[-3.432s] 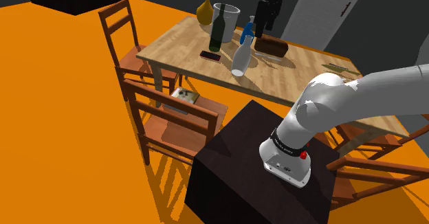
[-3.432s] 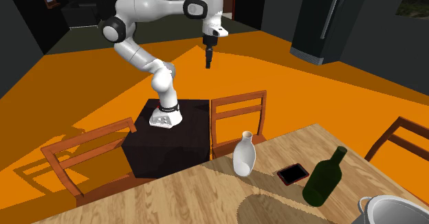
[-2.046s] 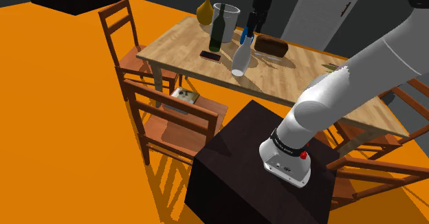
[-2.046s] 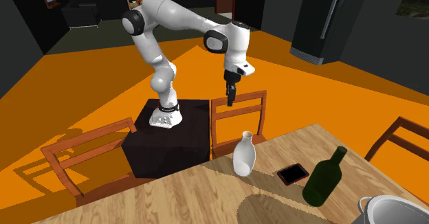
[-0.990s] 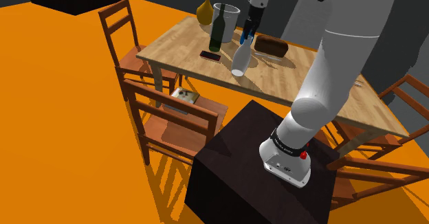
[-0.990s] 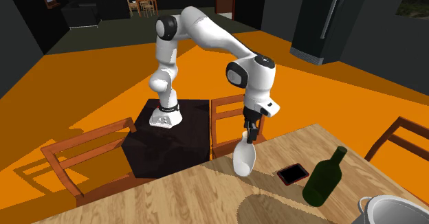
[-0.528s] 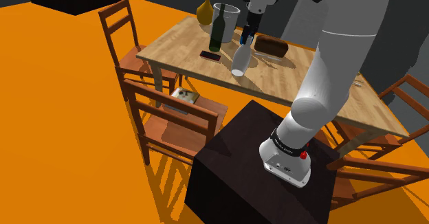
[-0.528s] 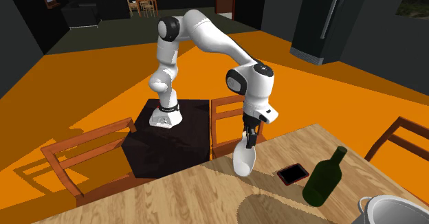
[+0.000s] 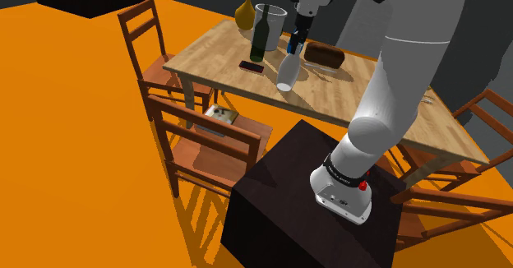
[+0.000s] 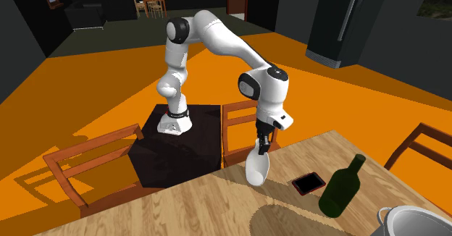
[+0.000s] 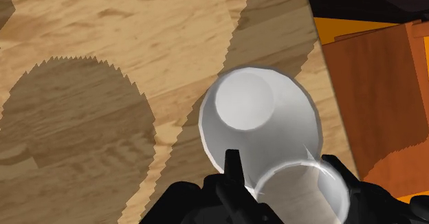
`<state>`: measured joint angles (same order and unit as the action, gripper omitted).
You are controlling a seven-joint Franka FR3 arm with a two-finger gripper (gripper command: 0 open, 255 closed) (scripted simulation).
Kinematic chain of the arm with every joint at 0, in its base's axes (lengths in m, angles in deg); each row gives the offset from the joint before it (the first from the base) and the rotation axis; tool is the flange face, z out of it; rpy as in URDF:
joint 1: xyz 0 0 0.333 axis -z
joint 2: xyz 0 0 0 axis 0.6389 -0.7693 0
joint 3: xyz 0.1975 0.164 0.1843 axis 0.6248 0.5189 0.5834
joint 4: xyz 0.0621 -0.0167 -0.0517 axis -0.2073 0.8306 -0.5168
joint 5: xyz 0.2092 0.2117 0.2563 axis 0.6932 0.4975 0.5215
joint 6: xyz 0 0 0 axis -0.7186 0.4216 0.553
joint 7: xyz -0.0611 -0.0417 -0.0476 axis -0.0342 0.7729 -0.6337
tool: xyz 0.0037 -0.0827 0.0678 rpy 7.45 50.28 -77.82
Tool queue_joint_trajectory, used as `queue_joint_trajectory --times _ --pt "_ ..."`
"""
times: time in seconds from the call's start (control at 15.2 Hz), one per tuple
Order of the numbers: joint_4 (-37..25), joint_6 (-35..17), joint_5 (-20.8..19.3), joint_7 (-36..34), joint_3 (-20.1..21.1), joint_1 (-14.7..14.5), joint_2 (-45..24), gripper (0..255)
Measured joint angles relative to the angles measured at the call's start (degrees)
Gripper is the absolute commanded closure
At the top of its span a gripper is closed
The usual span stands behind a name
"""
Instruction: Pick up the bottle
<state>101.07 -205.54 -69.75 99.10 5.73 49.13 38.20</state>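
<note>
Hand (image 10: pixel 261 150) lower — fingers (image 11: pixel 234 166) astride white bottle (image 10: pixel 257 169) neck

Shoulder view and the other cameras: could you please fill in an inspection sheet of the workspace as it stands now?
Surface: wooden table, shadows across it.
Job's things: white bottle, upright near the table's edge.
Clutter: dark green bottle, phone, yellow vase, grey pot, brown loaf.
Grippers: gripper down at the white bottle's neck.
Cables: nothing seen.
Surroundings: wooden chairs, orange floor, black stand.
</note>
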Motion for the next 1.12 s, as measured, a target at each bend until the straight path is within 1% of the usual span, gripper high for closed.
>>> queue_joint_trajectory --times 0.26,0.86,1.12 --pt "-0.23 0.71 -0.35 -0.27 -0.08 -0.17 0.48 255" --pt "-4.04 6.62 -2.07 -1.36 -0.60 -0.68 3.03 255" --pt "-6.83 9.69 -2.37 -1.54 -0.73 -0.62 3.38 255"
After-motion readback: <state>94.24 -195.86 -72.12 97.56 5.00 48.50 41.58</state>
